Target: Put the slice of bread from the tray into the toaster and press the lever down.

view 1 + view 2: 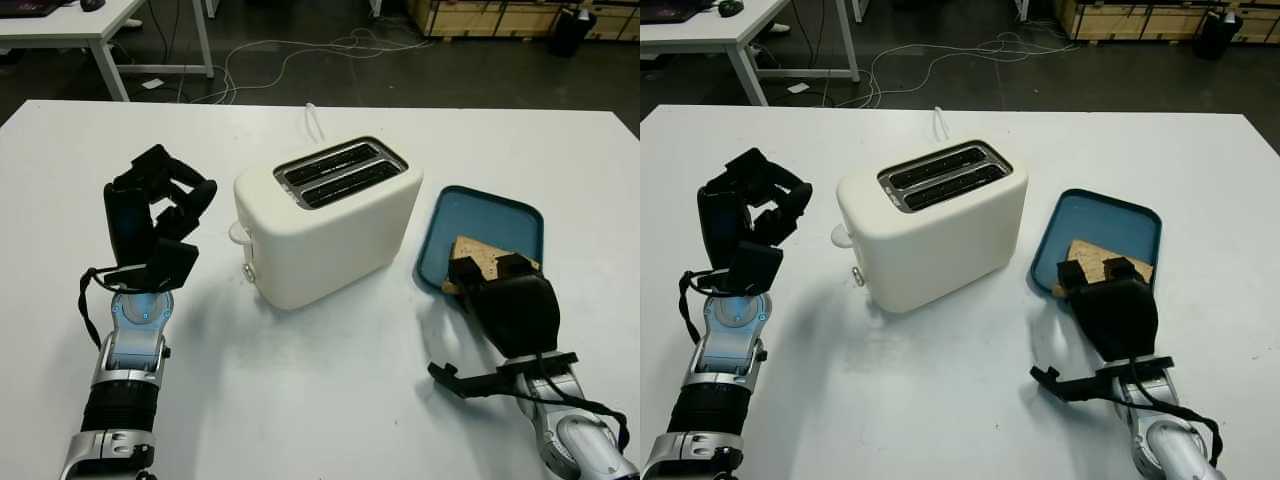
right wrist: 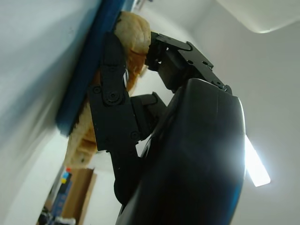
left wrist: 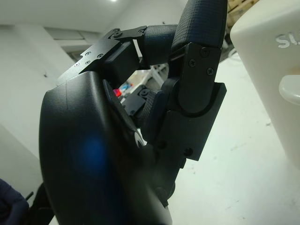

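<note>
Right hand [image 1: 497, 283] sits at near edge of the blue tray [image 1: 500, 210], fingers [image 2: 108, 89] closed on the slice of bread [image 1: 478, 255]. In right wrist view, one finger lies across one face of the slice and the others press the opposite face, so bread is pinched between them. Bread is at the near part of tray, w/ its near end over the tray lip; cannot tell if it is clear of the tray floor or touching it. Tray lies flat on white table [image 1: 330, 400], just right of the toaster [image 1: 325, 220], not touching it.

Toaster: cream, two-slot, set at an angle on table centre. Both slots [image 1: 340, 172] face up w/ nothing in them. Lever knob [image 1: 237, 233] is on the left end face, high on that face. White cord [image 1: 313, 118] runs off behind toaster.

Left hand [image 1: 155, 215] is raised above table, left of toaster, near the lever end but apart from it. Fingers curled in, holding nothing. Left wrist view: cream toaster wall and lever knob are just beyond the fingertips, no contact.

Beyond the table: dark floor w/ loose cables [image 1: 290, 50], a white desk leg [image 1: 105, 60], wooden crates [image 1: 490, 15].
</note>
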`<action>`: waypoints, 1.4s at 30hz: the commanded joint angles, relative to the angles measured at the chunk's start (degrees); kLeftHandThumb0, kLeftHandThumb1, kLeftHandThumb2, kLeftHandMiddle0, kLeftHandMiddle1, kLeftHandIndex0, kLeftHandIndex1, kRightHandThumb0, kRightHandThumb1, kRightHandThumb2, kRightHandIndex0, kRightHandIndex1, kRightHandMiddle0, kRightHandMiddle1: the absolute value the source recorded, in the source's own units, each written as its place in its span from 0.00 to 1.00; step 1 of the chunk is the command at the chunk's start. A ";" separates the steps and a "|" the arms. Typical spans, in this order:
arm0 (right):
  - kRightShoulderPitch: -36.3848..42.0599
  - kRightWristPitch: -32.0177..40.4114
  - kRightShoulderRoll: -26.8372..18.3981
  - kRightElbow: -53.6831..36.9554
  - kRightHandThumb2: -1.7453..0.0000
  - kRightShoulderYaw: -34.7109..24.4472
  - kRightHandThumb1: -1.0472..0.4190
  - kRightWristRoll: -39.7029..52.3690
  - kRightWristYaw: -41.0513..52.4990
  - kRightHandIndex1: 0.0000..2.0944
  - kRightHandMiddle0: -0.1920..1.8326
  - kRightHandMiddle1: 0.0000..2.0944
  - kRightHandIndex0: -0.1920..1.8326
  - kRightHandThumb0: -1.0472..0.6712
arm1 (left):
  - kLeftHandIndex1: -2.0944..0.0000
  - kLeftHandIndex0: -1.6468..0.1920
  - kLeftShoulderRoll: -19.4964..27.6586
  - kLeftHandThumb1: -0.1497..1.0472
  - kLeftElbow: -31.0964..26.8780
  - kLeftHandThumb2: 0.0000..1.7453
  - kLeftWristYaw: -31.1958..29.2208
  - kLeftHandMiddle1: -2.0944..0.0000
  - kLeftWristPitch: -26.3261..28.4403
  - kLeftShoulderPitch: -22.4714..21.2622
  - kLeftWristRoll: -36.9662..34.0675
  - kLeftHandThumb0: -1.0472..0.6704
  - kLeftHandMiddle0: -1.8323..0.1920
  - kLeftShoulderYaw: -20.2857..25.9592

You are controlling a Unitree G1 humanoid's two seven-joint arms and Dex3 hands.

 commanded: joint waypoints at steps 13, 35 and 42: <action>-13.63 -15.23 -5.98 8.35 0.88 -6.57 0.09 13.60 -9.52 0.83 0.36 0.83 0.49 0.40 | 0.35 0.42 -0.50 0.89 -1.47 0.15 0.36 0.29 1.23 0.41 0.18 0.05 0.40 -0.14; -57.37 -37.00 -16.50 36.33 0.86 -6.34 0.09 31.52 18.78 0.83 0.44 0.74 0.49 0.32 | 0.35 0.42 -0.86 0.89 -2.61 0.14 1.07 0.29 2.66 0.65 0.31 0.05 0.40 0.08; -78.12 -40.60 -12.75 49.86 0.90 -6.36 0.09 43.13 39.96 0.83 0.50 0.80 0.58 0.28 | 0.35 0.42 -0.61 0.89 -2.99 0.14 0.72 0.28 2.89 0.54 0.09 0.05 0.41 0.07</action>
